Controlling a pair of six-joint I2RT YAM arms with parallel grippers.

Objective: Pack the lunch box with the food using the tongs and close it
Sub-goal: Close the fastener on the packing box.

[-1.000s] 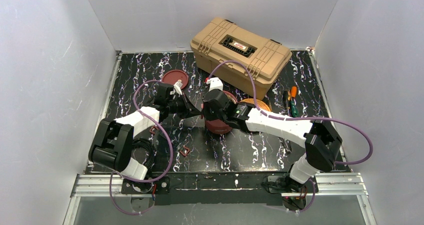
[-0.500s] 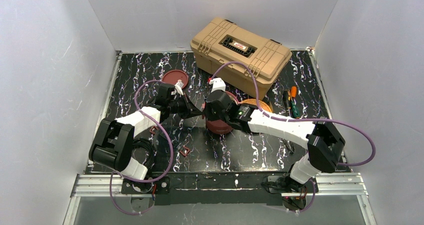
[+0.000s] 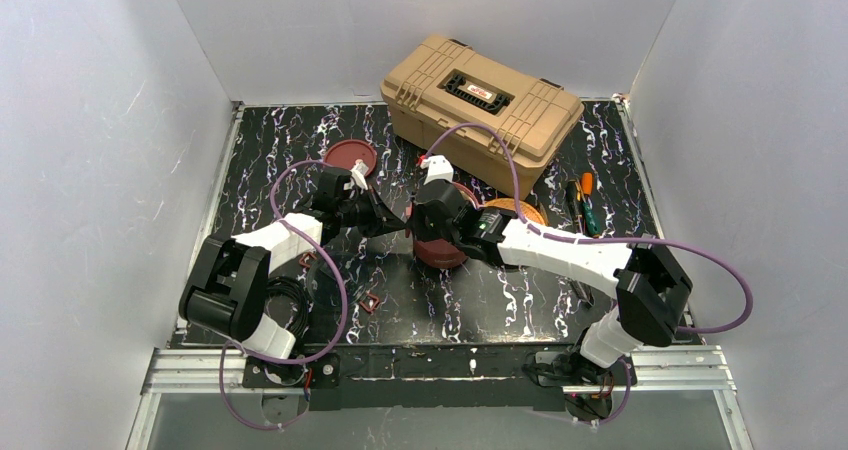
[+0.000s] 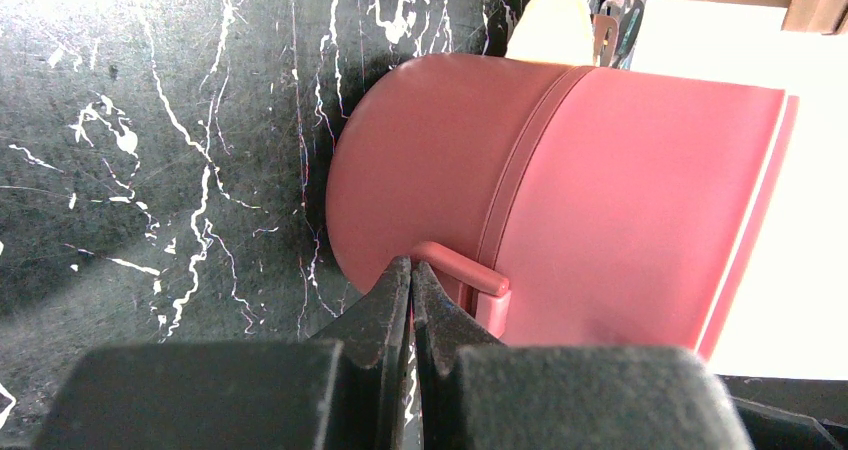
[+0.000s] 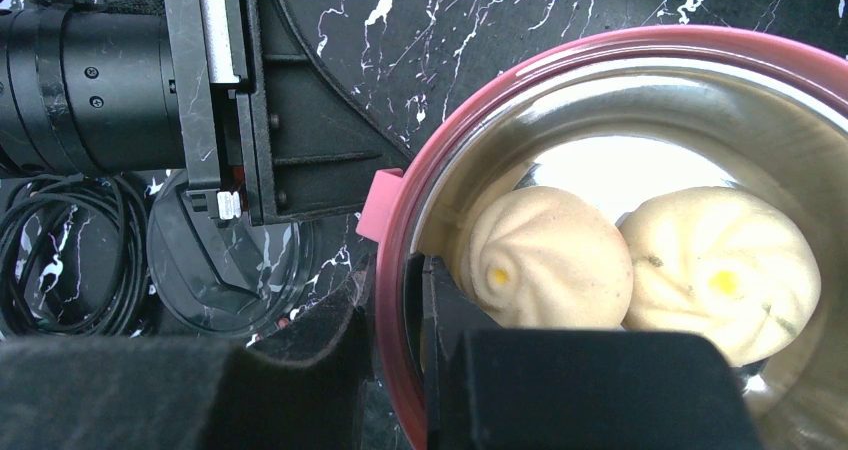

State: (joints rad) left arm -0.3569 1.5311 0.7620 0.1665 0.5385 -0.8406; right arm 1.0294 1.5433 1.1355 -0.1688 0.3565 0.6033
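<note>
Right arm shifts a little outward

Its elbow sits slightly farther out than a second ago. Right jaws pinch the rim of the lunch box, which stands near the tan toolbox and holds two buns. Left jaws, closed, touch its side tab.

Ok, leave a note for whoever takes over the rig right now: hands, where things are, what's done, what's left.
Left hand: shut, holding nothing, tips against the small tab on the side of the tiffin.
Right hand: shut on the rim of the top bowl, one finger inside, one outside.
Done: two buns lie in the open top bowl.
Left: a maroon lid lies on the table beyond the left arm, so the bowl needs lidding and clasping. The tongs are in neither hand, and I cannot pick them out.
</note>
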